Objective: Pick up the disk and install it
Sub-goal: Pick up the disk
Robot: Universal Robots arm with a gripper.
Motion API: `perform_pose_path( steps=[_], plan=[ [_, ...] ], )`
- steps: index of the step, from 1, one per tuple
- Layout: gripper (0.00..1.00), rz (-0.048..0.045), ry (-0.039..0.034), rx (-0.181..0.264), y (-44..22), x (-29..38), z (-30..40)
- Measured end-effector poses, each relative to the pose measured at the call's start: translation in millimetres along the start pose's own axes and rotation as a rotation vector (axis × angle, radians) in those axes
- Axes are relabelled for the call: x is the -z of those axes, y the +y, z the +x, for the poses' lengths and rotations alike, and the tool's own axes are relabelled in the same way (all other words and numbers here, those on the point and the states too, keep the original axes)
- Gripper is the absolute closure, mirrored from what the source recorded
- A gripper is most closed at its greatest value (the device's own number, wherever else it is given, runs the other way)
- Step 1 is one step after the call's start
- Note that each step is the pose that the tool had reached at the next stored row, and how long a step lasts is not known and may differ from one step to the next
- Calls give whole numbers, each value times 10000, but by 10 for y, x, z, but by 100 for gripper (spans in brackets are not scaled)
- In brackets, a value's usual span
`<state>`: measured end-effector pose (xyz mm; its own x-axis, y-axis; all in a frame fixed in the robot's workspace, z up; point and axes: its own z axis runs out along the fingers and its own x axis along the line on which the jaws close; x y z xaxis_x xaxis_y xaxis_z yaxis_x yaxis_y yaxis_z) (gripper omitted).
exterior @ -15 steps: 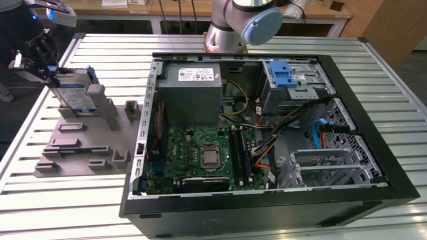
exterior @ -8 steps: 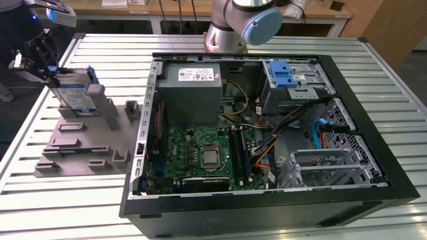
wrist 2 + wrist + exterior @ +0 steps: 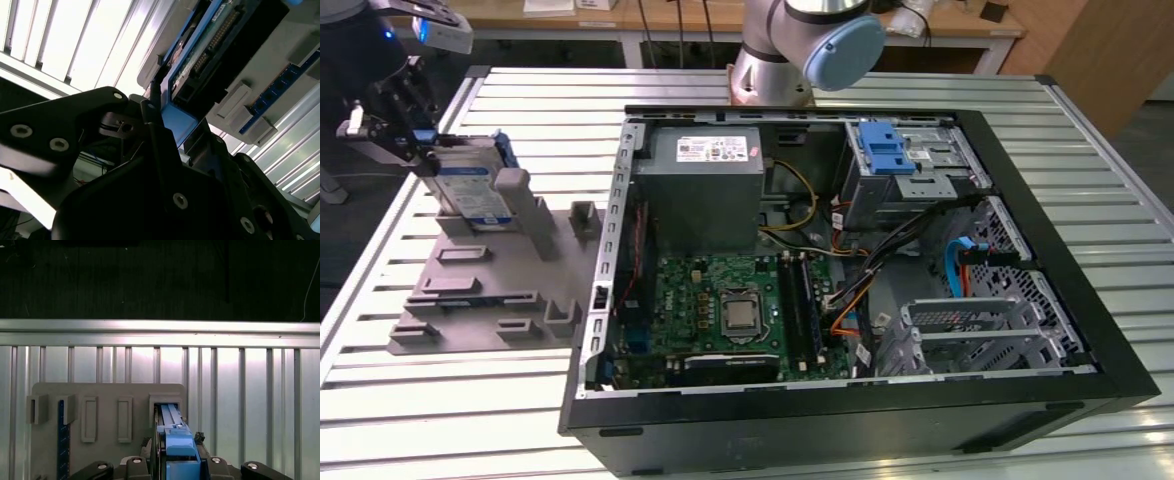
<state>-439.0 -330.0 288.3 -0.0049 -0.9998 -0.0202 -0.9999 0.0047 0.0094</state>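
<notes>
End effector clamped narrow on disk at blue tab end; disk on edge, long axis near upright, lower end in grey fixture slot on tabletop.

Overhead light brightens the tabletop; beyond the gripper it glares white in both wrist views, while the gripper itself lies in shadow.

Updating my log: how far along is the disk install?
Early. Done: the gripper is at the disk, around its blue end in the first wrist view. In hand: the pick-up; the disk stands upright in the grey holder, not lifted out. Left: nothing of the install shows yet; the disk is outside the open case.
</notes>
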Motion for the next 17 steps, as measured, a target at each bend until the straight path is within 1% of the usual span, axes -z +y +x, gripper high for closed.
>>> perform_pose_path(
  steps=[4, 6, 7, 17],
  plan=[
    [56, -1, 2, 0, 0, 1, 0],
    [58, -3, 4, 0, 0, 1, 0],
    [64, -3, 3, 0, 0, 1, 0],
    [64, -1, 3, 0, 0, 8, 0]
  ],
)
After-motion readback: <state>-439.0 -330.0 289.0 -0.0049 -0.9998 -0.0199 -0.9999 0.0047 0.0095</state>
